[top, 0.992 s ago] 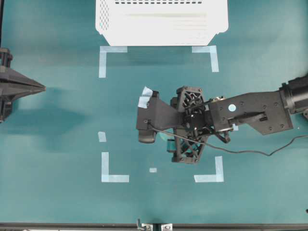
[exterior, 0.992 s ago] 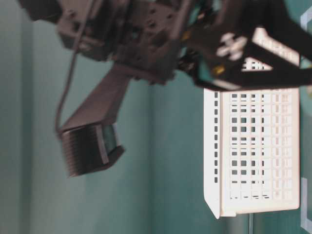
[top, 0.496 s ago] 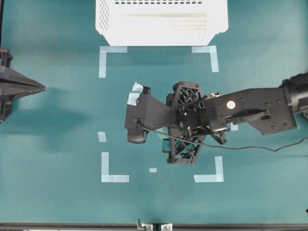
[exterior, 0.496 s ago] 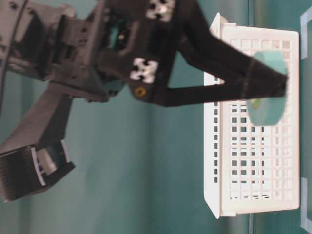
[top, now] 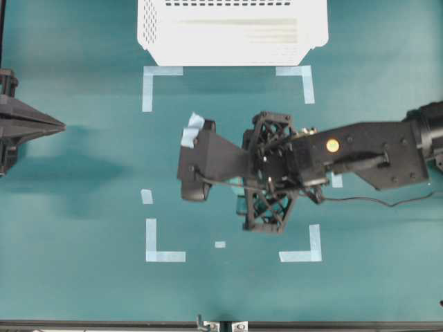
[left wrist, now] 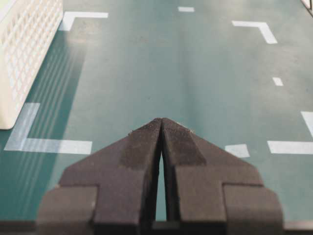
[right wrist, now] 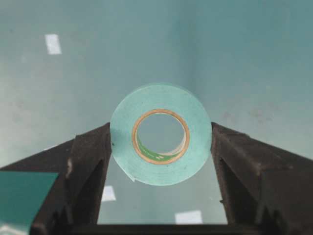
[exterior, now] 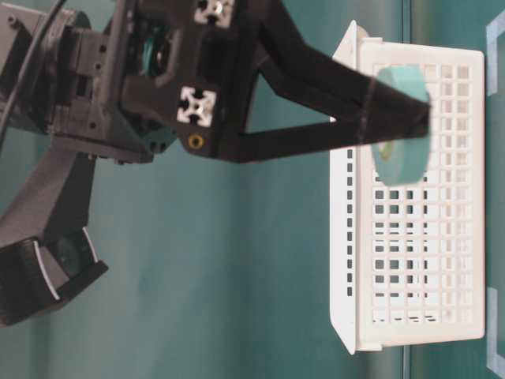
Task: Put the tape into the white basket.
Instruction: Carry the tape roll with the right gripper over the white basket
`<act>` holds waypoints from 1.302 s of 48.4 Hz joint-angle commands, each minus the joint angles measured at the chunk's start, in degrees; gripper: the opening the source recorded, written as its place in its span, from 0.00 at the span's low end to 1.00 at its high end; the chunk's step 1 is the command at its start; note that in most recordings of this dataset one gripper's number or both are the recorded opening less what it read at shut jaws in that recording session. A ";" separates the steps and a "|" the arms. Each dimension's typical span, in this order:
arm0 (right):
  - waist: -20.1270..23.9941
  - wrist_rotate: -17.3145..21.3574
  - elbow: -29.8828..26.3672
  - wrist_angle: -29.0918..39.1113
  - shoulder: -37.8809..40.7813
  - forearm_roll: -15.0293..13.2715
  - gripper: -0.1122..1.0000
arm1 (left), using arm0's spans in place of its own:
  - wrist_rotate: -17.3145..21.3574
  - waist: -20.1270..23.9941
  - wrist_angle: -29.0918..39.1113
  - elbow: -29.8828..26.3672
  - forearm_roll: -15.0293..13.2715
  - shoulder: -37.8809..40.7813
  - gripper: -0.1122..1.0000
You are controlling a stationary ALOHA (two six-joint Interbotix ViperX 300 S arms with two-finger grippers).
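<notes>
The tape (right wrist: 195, 147), a teal roll with a tan-edged hollow core, hangs clear of the table, pinched on both sides by the two black fingers of my right gripper (right wrist: 160, 134). In the table-level view the tape (exterior: 398, 126) sits at the fingertips (exterior: 371, 110), in front of the white basket (exterior: 410, 260). From overhead, the right arm (top: 360, 155) reaches to the table's middle and covers the tape. The white basket (top: 232, 41) stands at the far edge. My left gripper (left wrist: 161, 121) rests at the left side (top: 41, 126), shut and empty.
Pale-blue corner marks (top: 163, 83) (top: 299, 81) (top: 163, 245) (top: 304, 250) frame the middle of the teal table. A few short strips (top: 147, 196) (top: 220, 244) lie inside that frame. The basket's slotted wall (left wrist: 24, 54) stands right of the left gripper.
My right gripper has swung left and slightly toward the basket with the tape held in it. In the table-level view the tape has come into sight. The left arm has not moved.
</notes>
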 commanded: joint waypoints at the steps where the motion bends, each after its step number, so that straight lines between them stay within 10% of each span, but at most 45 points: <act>1: -1.67 -0.09 -1.67 1.32 -2.37 -0.18 0.71 | -0.09 -0.18 -0.35 -0.62 0.00 0.53 0.00; 63: -26.89 -3.78 -1.67 2.64 -3.16 -13.80 0.71 | -0.09 -0.18 -0.26 -0.62 0.00 0.53 0.00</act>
